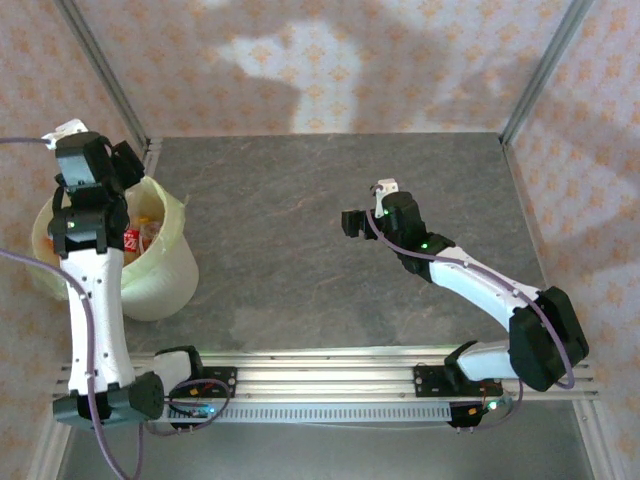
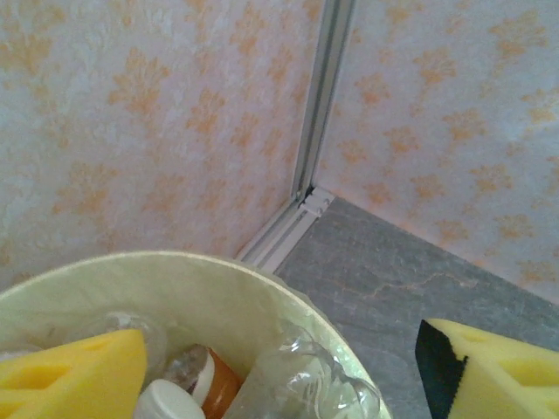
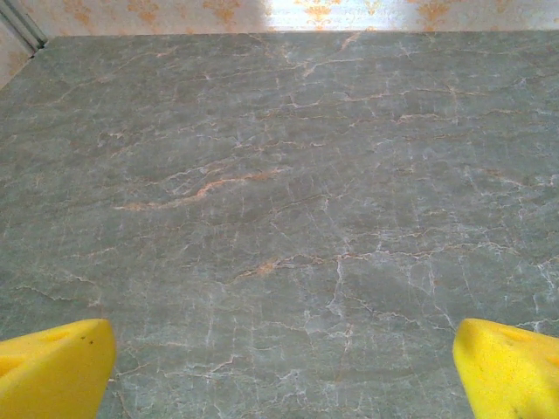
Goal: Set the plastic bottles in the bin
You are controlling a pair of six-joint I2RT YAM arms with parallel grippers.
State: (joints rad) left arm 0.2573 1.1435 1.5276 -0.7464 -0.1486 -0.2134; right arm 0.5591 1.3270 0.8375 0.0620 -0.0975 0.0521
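Item: bin [image 1: 165, 275], large, round, lined with a pale yellow-green bag. It stands at the left edge of the counter [image 1: 330, 200], closer to the near-left corner than to the far-left one. Contents: plastic bottles [image 1: 140, 236], heaped inside the bin below its rim; from above, a red label and an orange body can be made out among them. The left wrist view lists four items within the rim: one clear crumpled bottle [image 2: 301, 384] against the right inner wall, one orange bottle [image 2: 218, 384] with a white neck band just left of it, one white cap [image 2: 166, 403] at the lower edge, and a second clear bottle [image 2: 131, 327] behind these. The exact count cannot be told. Left fingers [image 2: 74, 380]: yellow pads, spread well apart, hanging above the bin's open mouth, nothing gripped between them. Right fingers [image 3: 52, 367]: yellow pads, spread wide, holding nothing, poised above the grey veined counter near its middle, well apart from the bin. Surround: pale walls [image 1: 330, 60] with an orange floral pattern; an aluminium post [image 2: 319, 113] rising at the far-left corner of the counter.
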